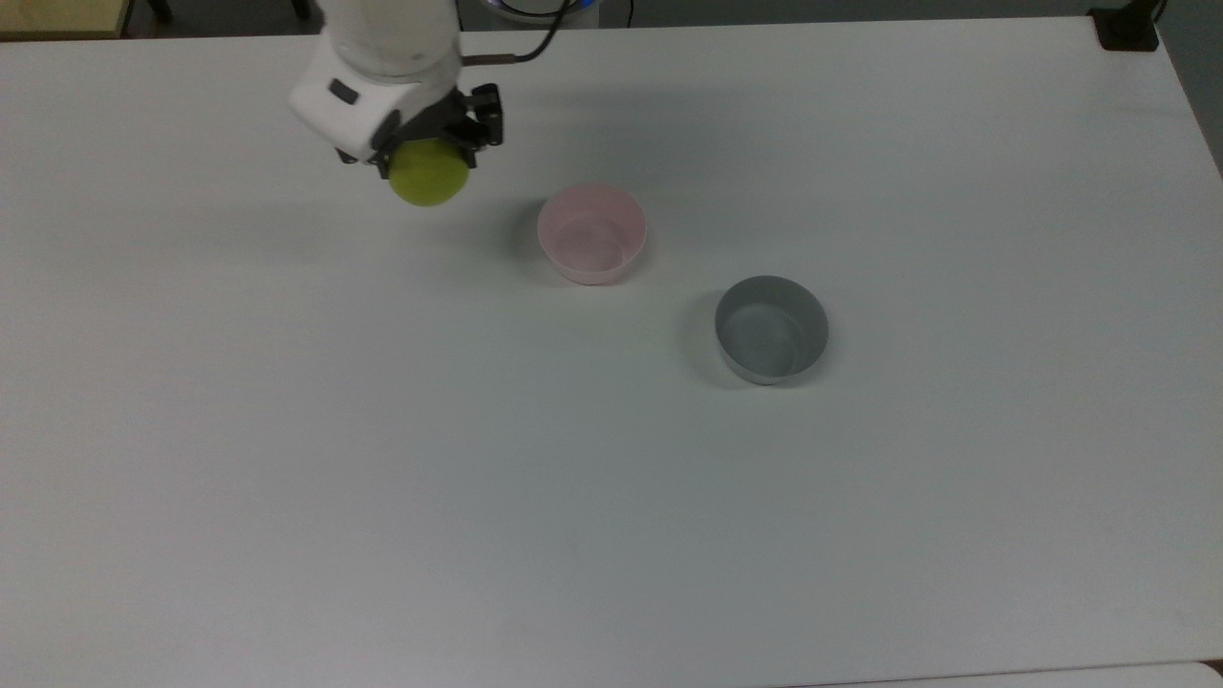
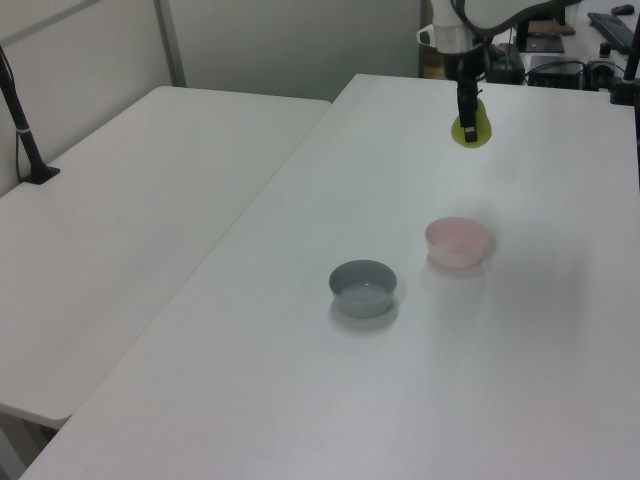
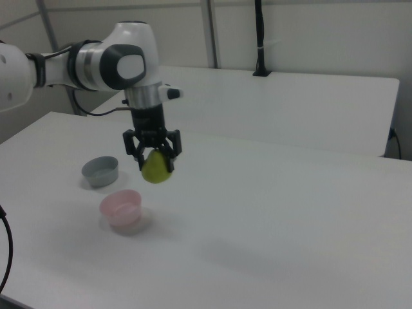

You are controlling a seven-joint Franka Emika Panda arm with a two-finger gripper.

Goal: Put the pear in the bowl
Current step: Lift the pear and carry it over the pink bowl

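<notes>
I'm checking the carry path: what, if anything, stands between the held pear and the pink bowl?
Nothing visible does. The pincer holds the pear above the table, and only bare tabletop lies between it and the pink bowl. The grey bowl sits beyond the pink one, off that path.

Lab: white tables (image 2: 150, 190), partition panels (image 3: 309, 32)
</notes>
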